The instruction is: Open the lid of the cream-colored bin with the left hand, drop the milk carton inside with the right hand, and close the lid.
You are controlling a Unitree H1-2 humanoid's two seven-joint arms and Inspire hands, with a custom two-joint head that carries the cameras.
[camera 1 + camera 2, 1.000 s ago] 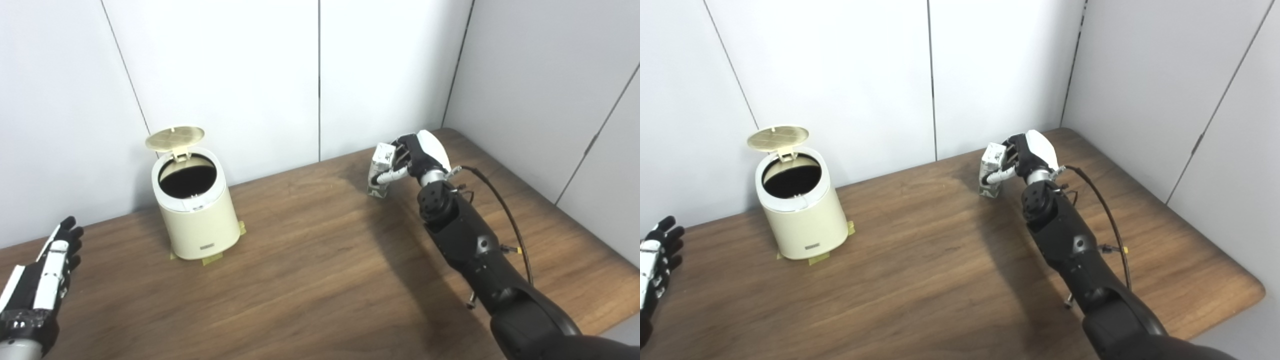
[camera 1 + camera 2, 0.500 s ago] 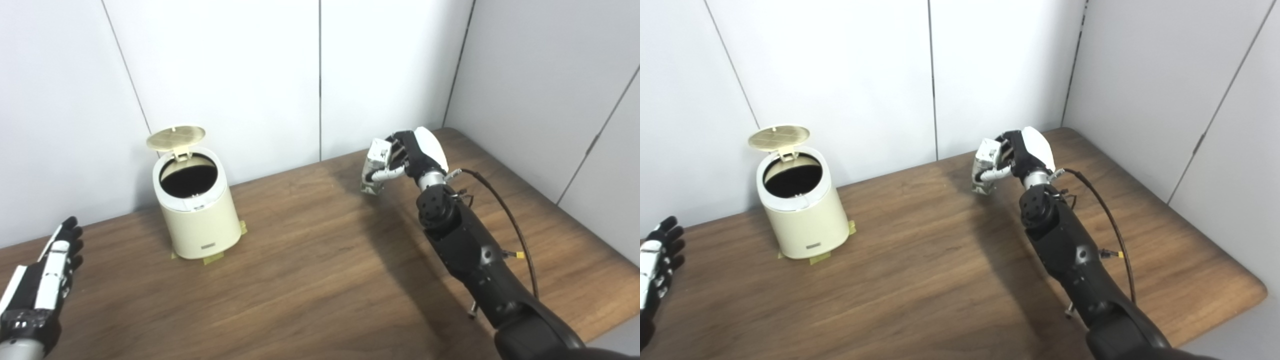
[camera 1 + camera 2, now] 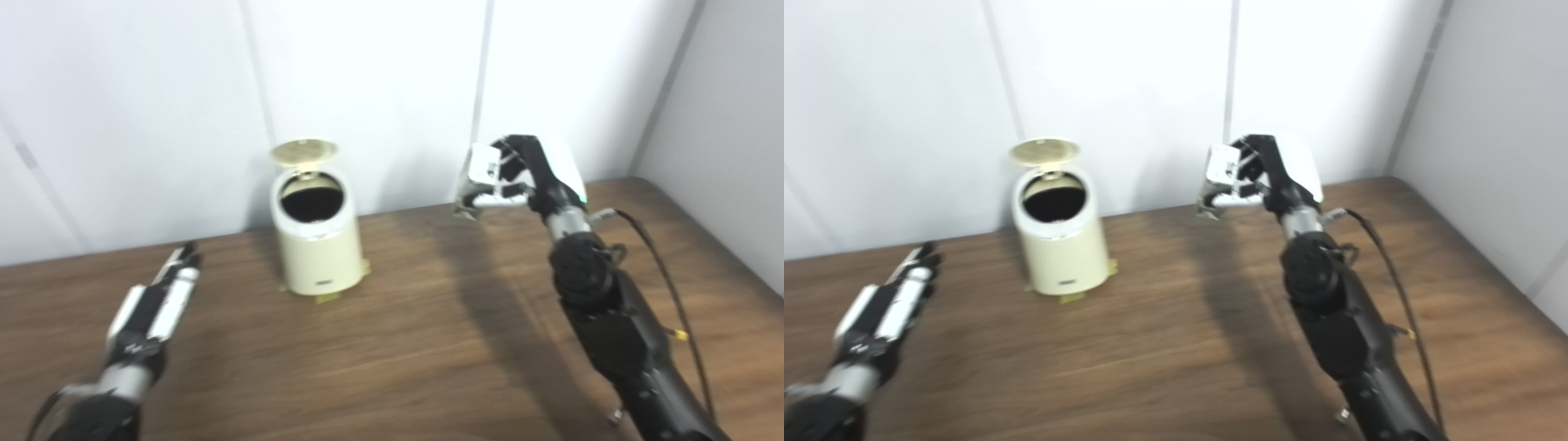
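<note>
Lifting milk carton (image 3: pixel 485 184) clear of table (image 3: pixel 392 343): right hand (image 3: pixel 527 174) clenched round it, now higher than before. Cream-colored bin (image 3: pixel 315 245) well left of hand, lid (image 3: pixel 304 150) up. Left hand (image 3: pixel 156 303) empty, fingers extended. Camera view shifted. Transfer next.

A bare test room or lab booth, by the look of it: plain white wall panels (image 3: pixel 367 79) close in a wood-grain bench (image 3: pixel 392 343) where a cream bin (image 3: pixel 318 251) is taped down.

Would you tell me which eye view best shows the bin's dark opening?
The left eye view: the cream-colored bin sits nearer the picture's middle, its raised lid clear of the opening. The right eye view shows the same, further left.
</note>
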